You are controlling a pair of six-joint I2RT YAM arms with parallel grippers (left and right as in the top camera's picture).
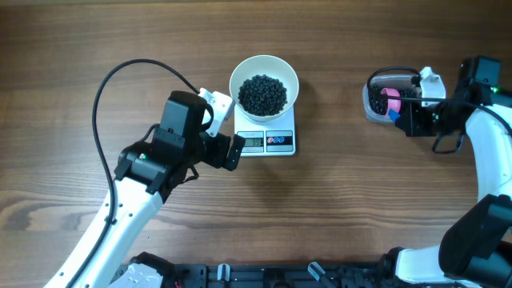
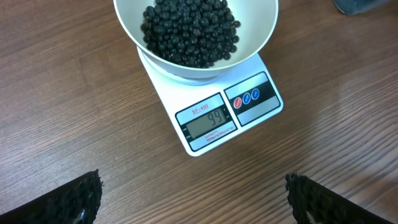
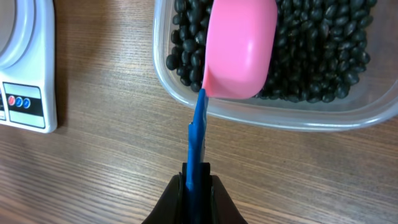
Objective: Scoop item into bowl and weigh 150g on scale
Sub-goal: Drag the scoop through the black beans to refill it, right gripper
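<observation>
Right wrist alone shows R gripper (image 3: 198,175) pinching scoop handle (image 3: 198,130); L gripper (image 2: 196,202) agape.

Glossy white bowl (image 2: 258,22) — matt wood-grain table (image 1: 360,200)

Inventory: one round glossy white bowl (image 1: 240,70); one flat white rectangular kitchen scale (image 1: 288,125), carrying one grey display (image 2: 208,121) and three small round buttons (image 2: 247,98); one clear plastic tub (image 3: 261,115); one pink plastic scoop with a blue handle (image 3: 242,50); two heaps of tiny black beads, the bowl heap (image 1: 262,94) and the tub heap (image 3: 323,56)
</observation>
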